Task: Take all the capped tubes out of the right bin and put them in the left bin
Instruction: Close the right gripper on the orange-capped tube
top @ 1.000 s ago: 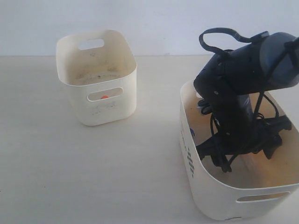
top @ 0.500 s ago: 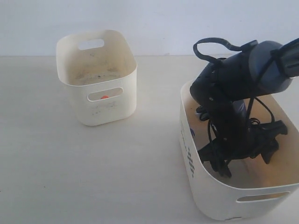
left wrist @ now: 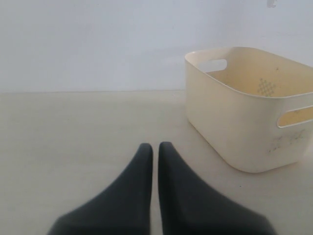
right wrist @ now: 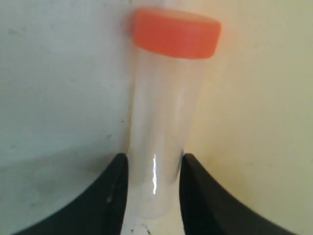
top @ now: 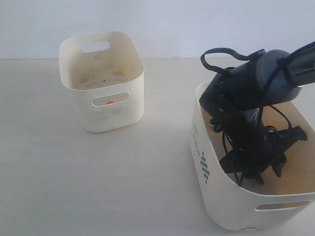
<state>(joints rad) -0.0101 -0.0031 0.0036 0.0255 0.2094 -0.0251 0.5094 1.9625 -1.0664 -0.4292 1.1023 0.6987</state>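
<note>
The right tool (right wrist: 152, 164) pinches a capped tube (right wrist: 164, 112). Its two dark fingers (right wrist: 110, 196) press against either side of the clear body, and the orange cap (right wrist: 176, 33) sits at the free end. Tool and tube are down inside the right bin (top: 216, 196), the wide cream tub at the near right, whose left wall carries black printed marks (top: 204, 167). The dark right arm (top: 256, 83), trailing looped cables, reaches into it from the right.

The left tool (left wrist: 155, 147) points across the counter toward the left bin (top: 106, 115), fingers pressed together with only a hairline between them. That smaller tub stands at the far left, well apart from the right bin.

The counter (top: 98, 187) is pale, matte cream-white, and a plain whitish wall (top: 157, 19) closes the scene behind it.

Only the right wrist view shows the tube, because in the exterior view the arm hides it. The exterior view alone shows a spot of orange (top: 110, 102) through the left bin's near slot handle.
</note>
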